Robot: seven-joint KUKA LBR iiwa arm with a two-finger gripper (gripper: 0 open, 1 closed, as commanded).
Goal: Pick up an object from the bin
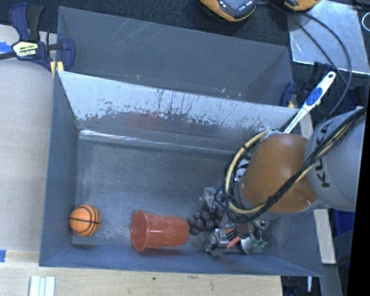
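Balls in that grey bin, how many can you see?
1: a small orange ball in the lower-left corner of the bin, apart from the red cup lying on its side. Others may be hidden in the dark heap beneath the arm.

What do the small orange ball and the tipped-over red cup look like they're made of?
Ball: matte orange with dark seam lines like a mini basketball, probably rubber or foam. Cup: red-orange, smooth with a soft sheen and a thin open rim, likely plastic.
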